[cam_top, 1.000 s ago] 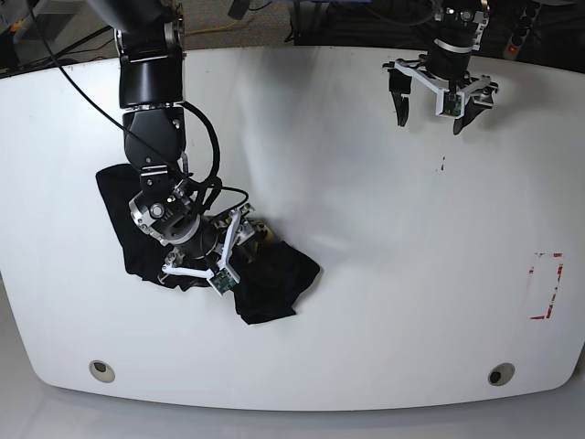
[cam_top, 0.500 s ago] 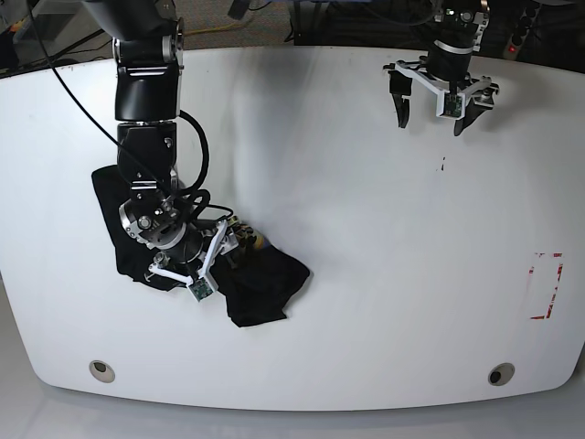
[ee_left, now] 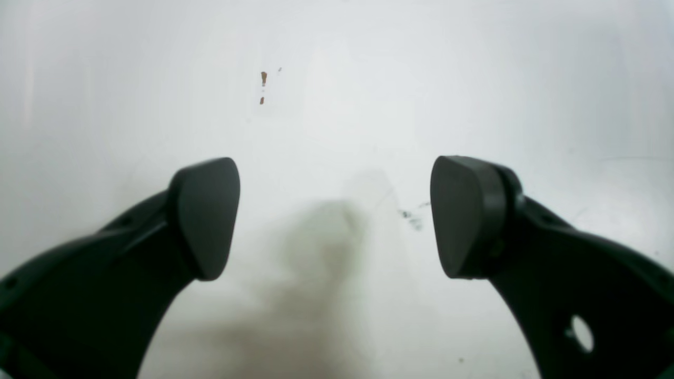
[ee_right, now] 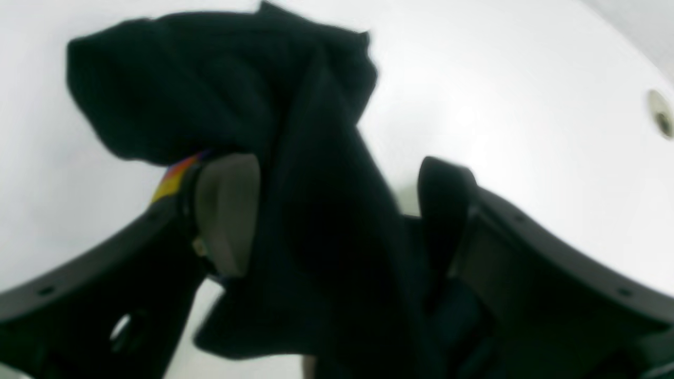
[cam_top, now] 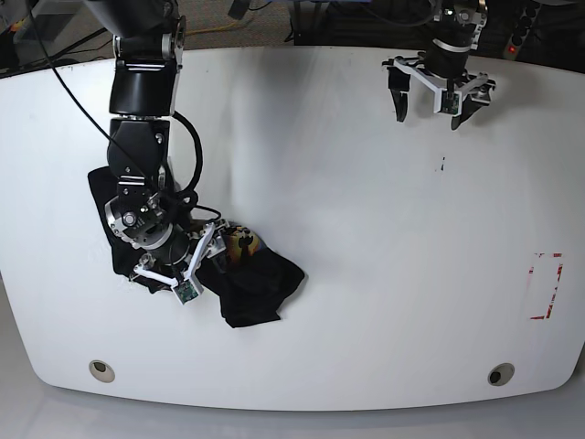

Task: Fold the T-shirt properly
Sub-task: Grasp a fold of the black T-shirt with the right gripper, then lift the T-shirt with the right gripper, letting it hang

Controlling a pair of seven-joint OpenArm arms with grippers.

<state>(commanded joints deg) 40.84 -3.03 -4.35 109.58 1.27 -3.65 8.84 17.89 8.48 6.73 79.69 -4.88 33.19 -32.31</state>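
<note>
I have the T-shirt [cam_top: 247,283] bunched at the near left of the table [cam_top: 366,229]. The right gripper [ee_right: 337,216] straddles a ridge of cloth, jaws apart, not clamped. The left gripper [ee_left: 334,216] hangs spread and empty at the far right. Step in hand: gathering cloth. Next, I judge, close and spread it flat.

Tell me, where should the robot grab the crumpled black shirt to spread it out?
Probably the loose flap of the T-shirt lying flat toward the table's front edge, approached from above. It sticks out free, while the rest is bunched under the right gripper; a fold already sits between its jaws.
</note>
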